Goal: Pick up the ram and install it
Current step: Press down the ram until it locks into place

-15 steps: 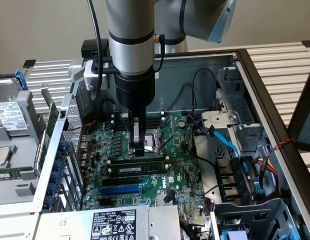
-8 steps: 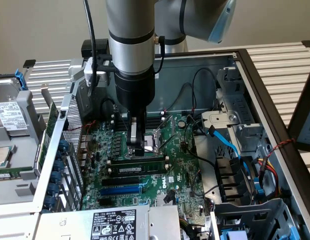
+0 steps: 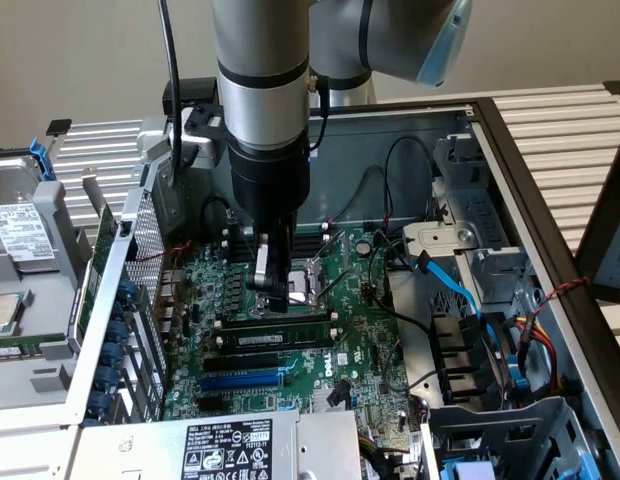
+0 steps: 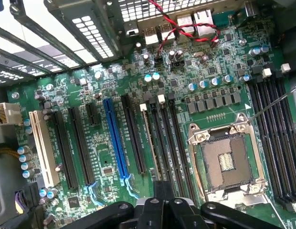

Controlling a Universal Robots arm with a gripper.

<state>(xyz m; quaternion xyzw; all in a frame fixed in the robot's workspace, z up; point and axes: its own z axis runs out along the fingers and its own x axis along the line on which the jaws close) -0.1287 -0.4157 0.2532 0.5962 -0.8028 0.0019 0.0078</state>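
Observation:
The ram [image 3: 280,335] stands on edge in a long black memory slot of the green motherboard [image 3: 360,340], its side showing black chips and a small white label. My gripper [image 3: 277,298] hangs straight down over it with its fingers shut together, tips at or just above the stick's top edge near its middle. I cannot tell whether they touch it. In the wrist view the ram [image 4: 149,136] is a thin edge-on strip among the parallel black slots, with the gripper [image 4: 163,191] right at one end of it. Nothing sits between the fingers.
The open CPU socket [image 3: 312,275] [image 4: 227,160] lies just beyond the ram. A blue expansion slot [image 3: 240,380] [image 4: 115,138] runs alongside. Metal case walls, a blue cable [image 3: 450,280], red and black wires [image 4: 186,28] and a power supply [image 3: 225,445] hem the board in.

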